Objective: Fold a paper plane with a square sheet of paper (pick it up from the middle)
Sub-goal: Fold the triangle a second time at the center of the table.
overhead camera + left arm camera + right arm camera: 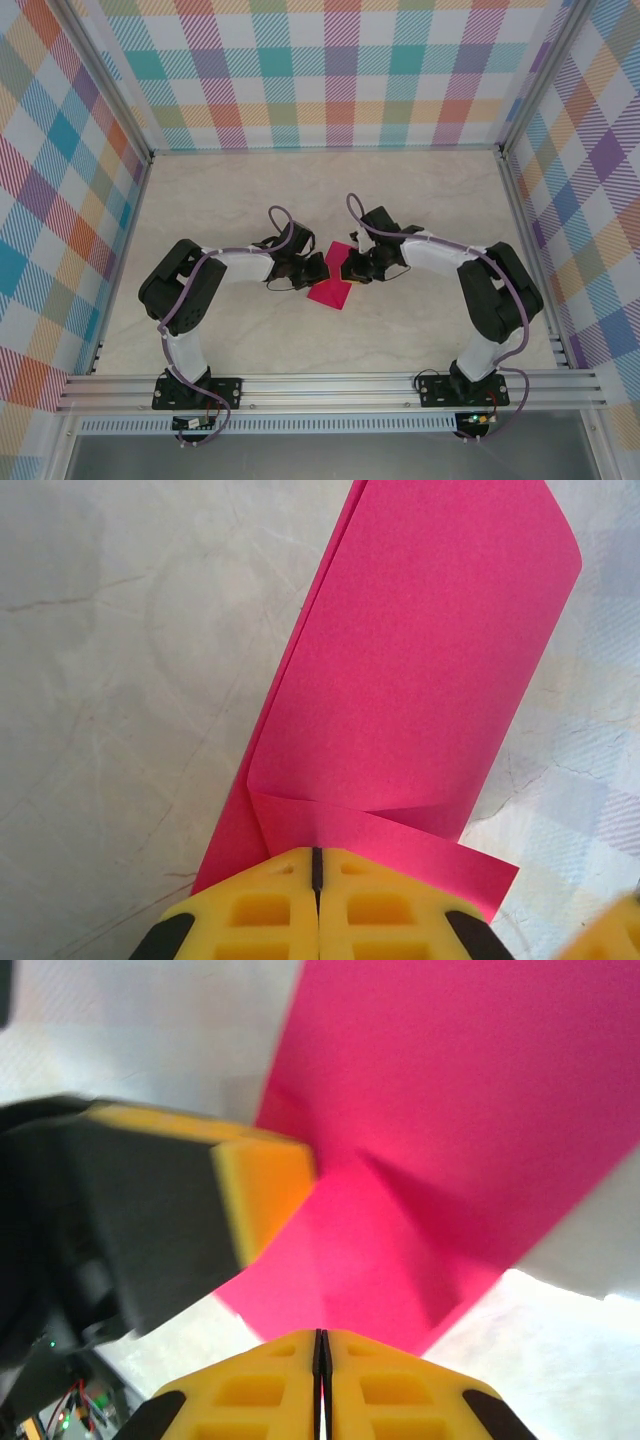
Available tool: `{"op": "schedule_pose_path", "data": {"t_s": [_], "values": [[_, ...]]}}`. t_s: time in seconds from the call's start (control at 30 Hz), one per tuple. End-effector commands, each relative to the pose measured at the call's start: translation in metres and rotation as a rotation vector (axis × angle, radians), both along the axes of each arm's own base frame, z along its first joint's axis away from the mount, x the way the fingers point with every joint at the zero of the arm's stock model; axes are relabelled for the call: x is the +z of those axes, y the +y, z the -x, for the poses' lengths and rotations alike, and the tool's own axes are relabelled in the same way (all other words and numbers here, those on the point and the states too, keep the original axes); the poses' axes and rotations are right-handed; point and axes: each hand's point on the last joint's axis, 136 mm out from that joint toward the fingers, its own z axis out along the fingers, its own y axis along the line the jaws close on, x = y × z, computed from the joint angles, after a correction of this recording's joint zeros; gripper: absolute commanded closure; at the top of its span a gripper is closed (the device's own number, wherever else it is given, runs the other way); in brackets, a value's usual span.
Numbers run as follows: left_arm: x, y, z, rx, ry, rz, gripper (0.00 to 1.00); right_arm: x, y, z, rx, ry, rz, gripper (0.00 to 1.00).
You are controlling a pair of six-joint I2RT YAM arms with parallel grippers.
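Left gripper pinched shut on folded square sheet of paper, middle of table. Uneven pulls may tear it, skew crease.

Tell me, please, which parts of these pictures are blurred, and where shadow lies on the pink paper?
Right wrist view: the left gripper is blurred, and the square sheet of paper shades its own lower flap. Left wrist view: paper sharp, a yellow blur in the bottom right corner. Top view: even light, all sharp.
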Motion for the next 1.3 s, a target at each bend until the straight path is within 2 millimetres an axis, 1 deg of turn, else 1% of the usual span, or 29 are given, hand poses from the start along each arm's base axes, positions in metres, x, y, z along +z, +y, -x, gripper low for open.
{"op": "schedule_pose_path", "data": {"t_s": [0.0, 0.1, 0.2, 0.43, 0.53, 0.67, 1.27], "values": [[-0.033, 0.024, 0.020, 0.030, 0.097, -0.130, 0.94, 0.007, 0.013, 0.022, 0.050, 0.021, -0.015, 0.89], [-0.033, 0.024, 0.020, 0.032, 0.099, -0.132, 0.94, 0.000, 0.020, 0.031, 0.069, 0.028, 0.002, 0.89], [-0.033, 0.024, 0.019, 0.034, 0.098, -0.132, 0.94, -0.010, 0.023, 0.033, 0.068, 0.046, 0.012, 0.89], [-0.033, 0.024, 0.019, 0.038, 0.100, -0.137, 0.94, -0.035, 0.019, 0.032, 0.057, 0.070, 0.062, 0.90], [-0.034, 0.025, 0.020, 0.039, 0.103, -0.140, 0.94, -0.044, 0.012, 0.033, 0.054, 0.072, 0.107, 0.90], [-0.035, 0.026, 0.020, 0.044, 0.105, -0.143, 0.95, -0.048, 0.008, 0.036, 0.058, 0.082, 0.125, 0.90], [-0.038, 0.030, 0.021, 0.055, 0.109, -0.165, 0.94, -0.056, 0.001, 0.053, 0.094, 0.126, 0.126, 0.89]]}}
